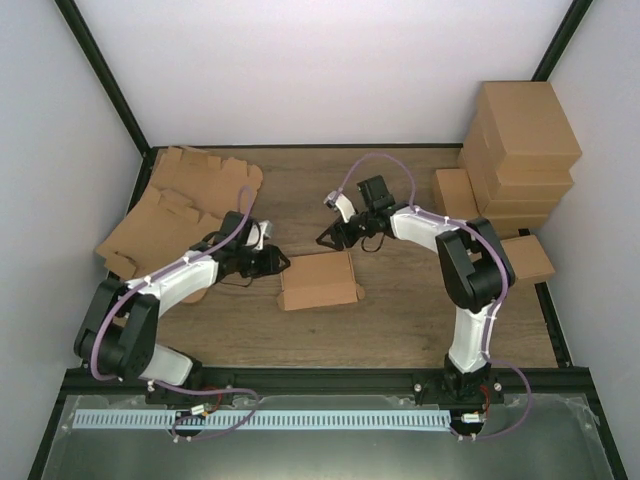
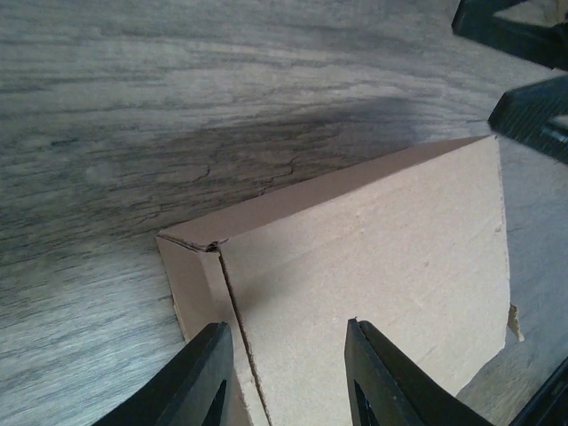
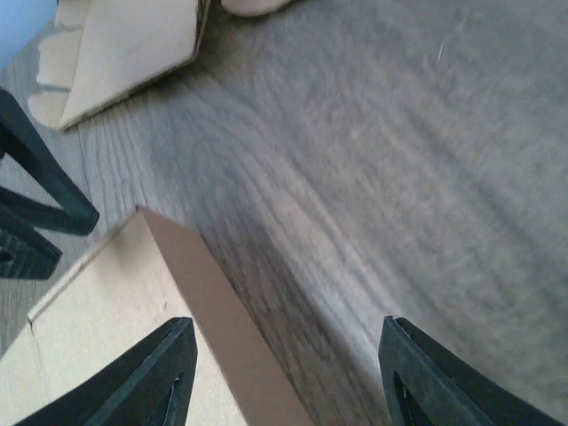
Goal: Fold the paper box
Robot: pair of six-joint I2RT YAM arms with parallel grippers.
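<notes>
The paper box [image 1: 320, 282] sits mid-way across the bench [image 1: 400, 325]. My left gripper [image 1: 272, 262], jaws apart, straddles its left end wall. I'd pinch there squarely while the right gripper [image 1: 333, 238], also apart at the far corner, steadies it.

Top view: fixed high at the near edge, tilted down over the whole bench [image 1: 400, 330], far off.
Left wrist: low and very close, facing out between the left jaws over the paper box [image 2: 382, 257]; right jaws at top right.
Right wrist: low, close, facing over a box corner; left jaws at the left edge.
Shared: all three see the paper box and the bench around it.
</notes>
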